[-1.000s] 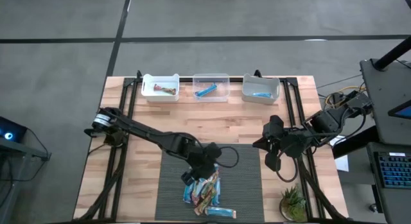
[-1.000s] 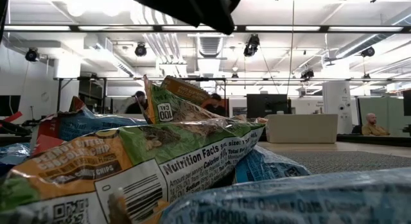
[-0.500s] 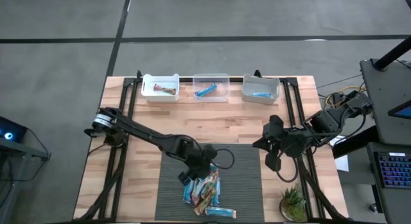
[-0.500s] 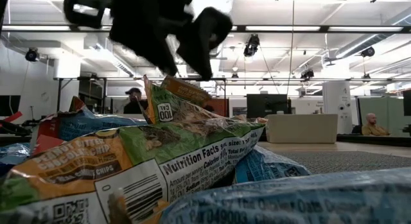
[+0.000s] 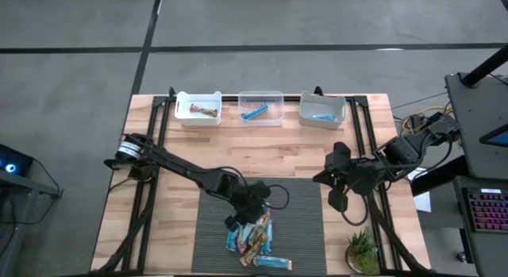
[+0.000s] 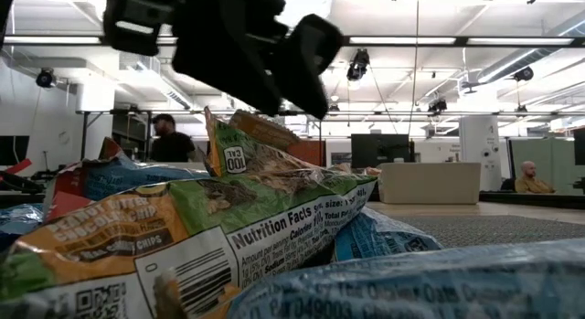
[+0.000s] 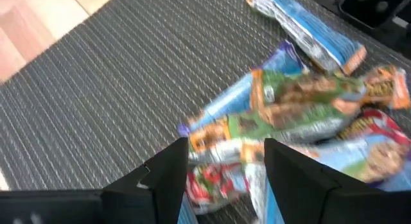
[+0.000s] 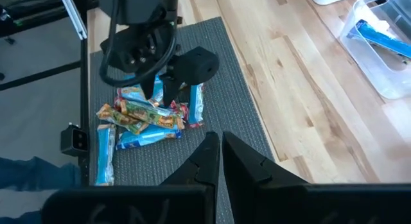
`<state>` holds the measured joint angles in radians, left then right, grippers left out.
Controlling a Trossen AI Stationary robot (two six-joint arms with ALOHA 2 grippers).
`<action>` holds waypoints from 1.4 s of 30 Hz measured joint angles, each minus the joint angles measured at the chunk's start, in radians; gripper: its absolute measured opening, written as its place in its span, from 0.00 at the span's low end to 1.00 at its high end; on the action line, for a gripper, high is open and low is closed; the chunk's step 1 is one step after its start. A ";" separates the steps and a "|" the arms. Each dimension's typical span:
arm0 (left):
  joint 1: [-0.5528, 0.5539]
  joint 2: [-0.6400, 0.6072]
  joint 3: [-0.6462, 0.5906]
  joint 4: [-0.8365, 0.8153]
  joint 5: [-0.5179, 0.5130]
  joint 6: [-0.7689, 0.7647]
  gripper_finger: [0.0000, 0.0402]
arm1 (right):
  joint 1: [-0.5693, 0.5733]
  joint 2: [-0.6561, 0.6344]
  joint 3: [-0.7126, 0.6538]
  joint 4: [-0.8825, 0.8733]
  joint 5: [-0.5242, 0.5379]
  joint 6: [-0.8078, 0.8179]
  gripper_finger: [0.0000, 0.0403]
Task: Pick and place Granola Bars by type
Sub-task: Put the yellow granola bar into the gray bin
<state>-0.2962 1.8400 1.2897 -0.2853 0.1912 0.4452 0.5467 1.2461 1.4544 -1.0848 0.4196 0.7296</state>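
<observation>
A pile of granola bars (image 5: 254,236) lies on the dark mat: blue ones and green/orange/red ones, overlapping. One more blue bar (image 5: 271,263) lies at the mat's near edge. My left gripper (image 5: 244,212) hovers open just above the pile's far-left end. In the left wrist view its fingers (image 7: 168,176) straddle the ends of a green/orange bar (image 7: 308,102) and a red one (image 7: 209,185). In the low view the left gripper (image 6: 274,81) hangs apart from the topmost bar (image 6: 260,132). My right gripper (image 8: 219,158) waits, shut, above the table's right part (image 5: 340,182).
Three bins stand along the far edge: a white one (image 5: 198,108) holding a brownish bar, a clear one (image 5: 260,107) holding a blue bar, a white one (image 5: 321,109) holding a light blue bar. A small plant (image 5: 363,251) sits at the near right corner. Bare wood lies between mat and bins.
My left gripper has come down toward the pile and shifted slightly toward the table's near-left; in the low view it has dropped from the picture's top edge to just over the topmost bar. The bars have not moved.
</observation>
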 joint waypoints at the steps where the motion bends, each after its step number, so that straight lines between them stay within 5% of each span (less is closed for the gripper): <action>1: 0.000 0.011 0.013 -0.004 0.000 -0.002 0.46 | 0.000 0.000 0.000 -0.008 0.000 0.000 0.03; 13: 0.001 0.094 0.209 -0.218 0.000 -0.028 0.46 | 0.001 -0.002 0.000 -0.044 -0.010 0.000 0.03; 31: -0.012 0.078 0.175 -0.389 0.031 0.043 0.46 | 0.001 -0.002 0.000 -0.049 -0.010 -0.030 0.03; 42: -0.012 0.078 0.119 -0.412 -0.070 0.178 0.46 | 0.001 -0.003 0.000 -0.049 -0.009 -0.026 0.03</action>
<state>-0.3084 1.9179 1.4085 -0.6978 0.1210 0.6230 0.5472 1.2434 1.4548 -1.1336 0.4103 0.7036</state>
